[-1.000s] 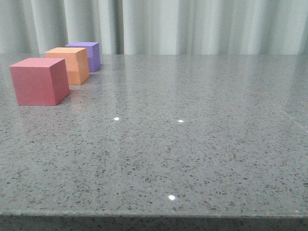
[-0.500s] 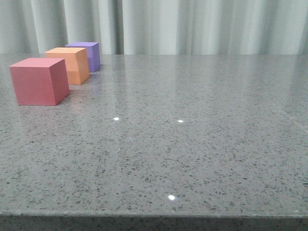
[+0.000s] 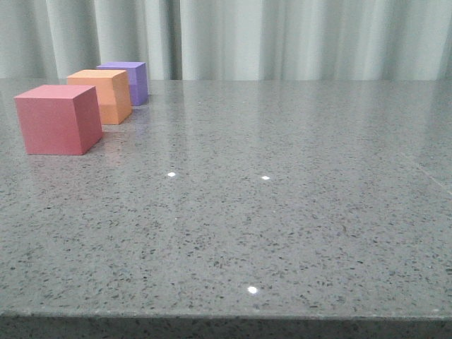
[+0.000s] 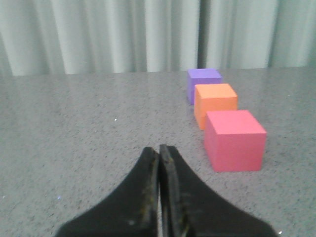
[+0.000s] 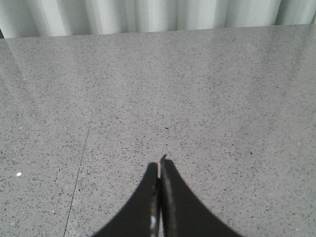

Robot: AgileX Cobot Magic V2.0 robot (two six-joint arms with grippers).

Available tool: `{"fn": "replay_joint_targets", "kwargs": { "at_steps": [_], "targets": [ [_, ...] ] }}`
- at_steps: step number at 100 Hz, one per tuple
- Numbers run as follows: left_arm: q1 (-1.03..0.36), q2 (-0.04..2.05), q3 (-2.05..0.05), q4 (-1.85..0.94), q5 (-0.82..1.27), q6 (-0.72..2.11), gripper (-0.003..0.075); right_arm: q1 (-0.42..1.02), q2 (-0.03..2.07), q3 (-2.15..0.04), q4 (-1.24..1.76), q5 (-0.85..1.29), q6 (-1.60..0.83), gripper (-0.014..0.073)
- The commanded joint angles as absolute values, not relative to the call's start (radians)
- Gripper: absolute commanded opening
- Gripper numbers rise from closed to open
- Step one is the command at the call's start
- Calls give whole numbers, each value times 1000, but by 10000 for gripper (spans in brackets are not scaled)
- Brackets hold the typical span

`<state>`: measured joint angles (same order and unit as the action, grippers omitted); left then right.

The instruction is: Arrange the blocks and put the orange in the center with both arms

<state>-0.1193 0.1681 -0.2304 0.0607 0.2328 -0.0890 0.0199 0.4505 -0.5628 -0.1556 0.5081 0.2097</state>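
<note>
Three matte cubes stand in a row: pinkish-red cube (image 3: 58, 119) nearest, orange cube (image 3: 102, 95) in the middle, purple cube (image 3: 129, 81) farthest.

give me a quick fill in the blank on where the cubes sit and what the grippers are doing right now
1. The cube between the pinkish-red cube and the purple cube is ____.
2. The cube nearest the front camera is ____.
3. The left gripper and right gripper are both ____.

Answers: orange; pinkish-red; shut

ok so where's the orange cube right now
In the front view the orange cube sits far left on the table, middle of a row between the red cube in front and the purple cube behind.
</note>
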Motion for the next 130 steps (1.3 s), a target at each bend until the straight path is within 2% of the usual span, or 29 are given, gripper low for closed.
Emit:
{"fn": "replay_joint_targets", "kwargs": {
  "at_steps": [1, 22, 37, 130],
  "targets": [
    [-82, 121, -188, 57, 125, -91, -20, 14, 452, -588, -170, 429, 202, -68],
    [-38, -39, -27, 55, 55, -91, -20, 14, 452, -588, -170, 429, 202, -68],
    [-38, -35, 46, 55, -45, -91, -20, 14, 452, -588, -170, 428, 202, -69],
    [-38, -35, 44, 55, -67, -91, -20, 14, 452, -588, -170, 428, 202, -69]
  ]
}}
